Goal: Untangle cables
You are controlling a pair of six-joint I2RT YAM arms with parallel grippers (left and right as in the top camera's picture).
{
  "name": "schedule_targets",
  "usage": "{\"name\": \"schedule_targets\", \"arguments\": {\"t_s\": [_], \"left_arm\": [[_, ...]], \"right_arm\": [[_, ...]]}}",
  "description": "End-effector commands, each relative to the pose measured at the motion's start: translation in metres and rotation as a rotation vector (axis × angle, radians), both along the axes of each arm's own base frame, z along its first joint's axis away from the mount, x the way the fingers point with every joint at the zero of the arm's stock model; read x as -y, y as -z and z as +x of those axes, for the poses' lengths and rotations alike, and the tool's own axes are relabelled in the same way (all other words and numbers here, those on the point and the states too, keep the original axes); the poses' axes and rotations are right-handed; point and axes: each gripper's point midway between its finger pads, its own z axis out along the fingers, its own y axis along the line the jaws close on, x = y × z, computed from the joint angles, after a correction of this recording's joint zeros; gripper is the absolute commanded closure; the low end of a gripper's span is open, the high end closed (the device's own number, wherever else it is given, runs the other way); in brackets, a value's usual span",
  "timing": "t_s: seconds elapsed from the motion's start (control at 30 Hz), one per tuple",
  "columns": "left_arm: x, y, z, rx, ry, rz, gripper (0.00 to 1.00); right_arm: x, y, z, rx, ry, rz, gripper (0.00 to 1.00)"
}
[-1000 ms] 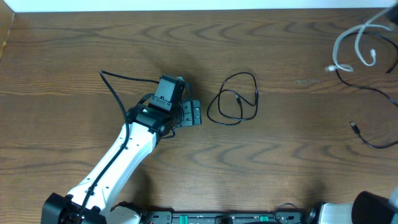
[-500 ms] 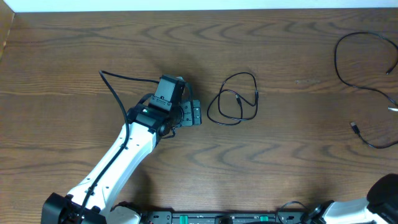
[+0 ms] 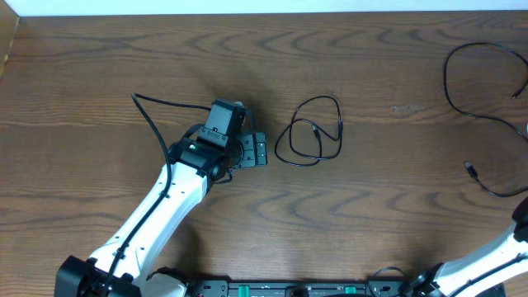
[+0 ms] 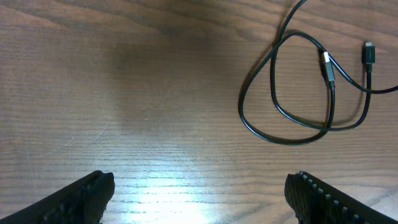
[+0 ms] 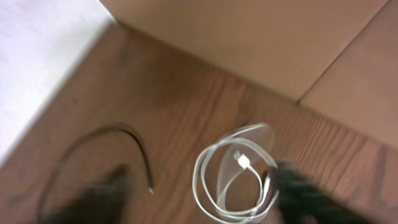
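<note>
Cables first: the black one (image 3: 317, 129) lies on the table (image 3: 99, 66) near its middle, a thin cord thrown into a loose loop that crosses itself. Both small plugs rest close together, one inside the loop with a silver tip (image 4: 326, 67), the other just outside it (image 4: 368, 53). The white one (image 5: 239, 171) shows only from my right wrist. It is wound into a few flat rings on the wood near a table corner, with its plug ends lying inside the rings. That view is smeared, so I cannot make out finer detail.

My left arm (image 3: 177, 186) reaches up from the near edge, slanting toward the centre. My left gripper (image 3: 262, 152) sits low over the wood, just left of the black loop and clear of it. Its jaws are spread wide and hold nothing; bare wood shows between the fingertips (image 4: 87, 196).

My right arm (image 3: 503, 247) barely enters the overhead view at the lower right corner. My right gripper (image 5: 199, 199) hangs above the white coil with its jaws parted, both fingers only dark blurs. Nothing is pinched between them. A dark wire (image 5: 140, 146) curves across the wood left of the coil.
</note>
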Motion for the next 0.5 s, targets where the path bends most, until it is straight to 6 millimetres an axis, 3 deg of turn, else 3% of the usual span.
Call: {"name": "schedule_targets", "arguments": {"t_s": [0.0, 0.13, 0.3, 0.4, 0.47], "left_arm": [[-0.002, 0.002, -0.001, -0.005, 0.001, 0.003, 0.07], [-0.002, 0.002, -0.001, -0.005, 0.001, 0.003, 0.07], [-0.002, 0.002, -0.001, -0.005, 0.001, 0.003, 0.07], [-0.002, 0.002, -0.001, -0.005, 0.001, 0.003, 0.07], [-0.002, 0.002, -0.001, -0.005, 0.001, 0.004, 0.07]], "right_arm": [[0.003, 0.019, -0.003, -0.046, 0.007, 0.02, 0.01], [-0.006, 0.015, 0.004, -0.02, -0.029, 0.042, 0.01], [-0.047, 0.008, 0.016, 0.039, -0.151, 0.172, 0.01], [-0.089, 0.005, 0.024, 0.057, -0.28, 0.28, 0.01], [-0.136, 0.001, 0.035, 0.094, -0.472, 0.386, 0.01]]}}
